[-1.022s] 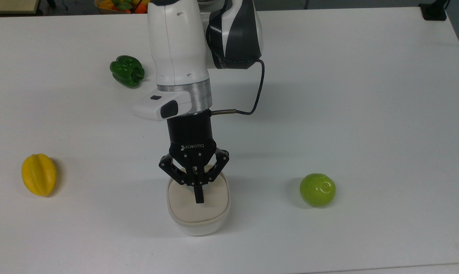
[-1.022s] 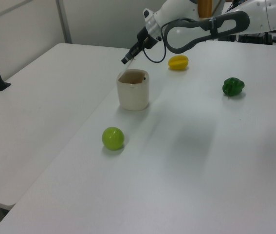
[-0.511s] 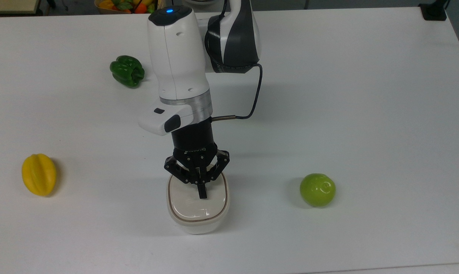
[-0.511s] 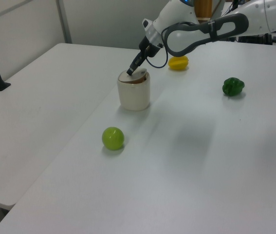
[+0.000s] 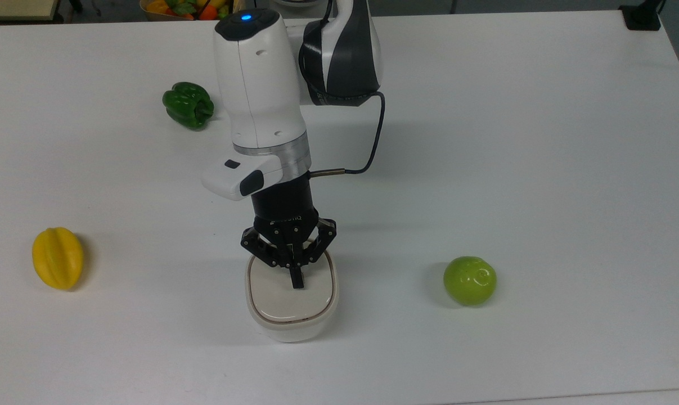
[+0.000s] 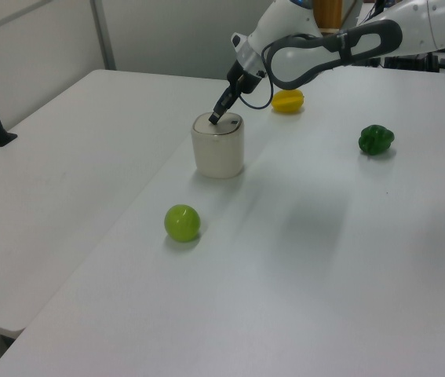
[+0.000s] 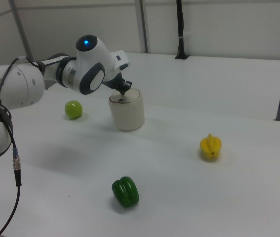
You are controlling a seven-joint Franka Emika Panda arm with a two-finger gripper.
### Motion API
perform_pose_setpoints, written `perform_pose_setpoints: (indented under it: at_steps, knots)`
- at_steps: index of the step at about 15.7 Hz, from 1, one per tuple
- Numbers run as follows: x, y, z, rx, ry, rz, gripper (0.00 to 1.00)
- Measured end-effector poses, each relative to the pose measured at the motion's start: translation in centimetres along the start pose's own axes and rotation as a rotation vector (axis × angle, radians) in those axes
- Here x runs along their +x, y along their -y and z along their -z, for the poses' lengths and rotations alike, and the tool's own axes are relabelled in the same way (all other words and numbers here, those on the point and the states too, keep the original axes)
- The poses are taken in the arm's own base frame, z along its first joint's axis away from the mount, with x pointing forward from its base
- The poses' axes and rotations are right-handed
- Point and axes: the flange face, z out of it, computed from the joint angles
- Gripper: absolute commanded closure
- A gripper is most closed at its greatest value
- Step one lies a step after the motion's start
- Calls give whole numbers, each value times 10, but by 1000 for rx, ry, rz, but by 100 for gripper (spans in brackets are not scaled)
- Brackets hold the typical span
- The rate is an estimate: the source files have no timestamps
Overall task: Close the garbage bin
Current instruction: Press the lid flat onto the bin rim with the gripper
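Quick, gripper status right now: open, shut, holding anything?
Gripper: shut, holding nothing; its closed fingertips press down on the lid of the garbage bin.

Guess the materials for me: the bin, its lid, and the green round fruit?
Garbage bin: looks like moulded plastic, cream-white, smooth rounded walls with a soft sheen. Lid: likely plastic too, beige and matte, lying flat in the rim, with the shut end effector touching it. Green round fruit: probably a plastic replica, given its uniform colour and glossy highlight, though a real fruit can't be ruled out.
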Motion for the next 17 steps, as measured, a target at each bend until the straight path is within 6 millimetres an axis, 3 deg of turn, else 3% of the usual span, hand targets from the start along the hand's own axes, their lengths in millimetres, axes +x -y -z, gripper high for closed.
perform_pose_setpoints:
  at_steps: [13, 17]
  knots:
    - [-1, -20, 33, 41, 138, -47, 100]
    - [-4, -27, 34, 41, 158, -55, 100]
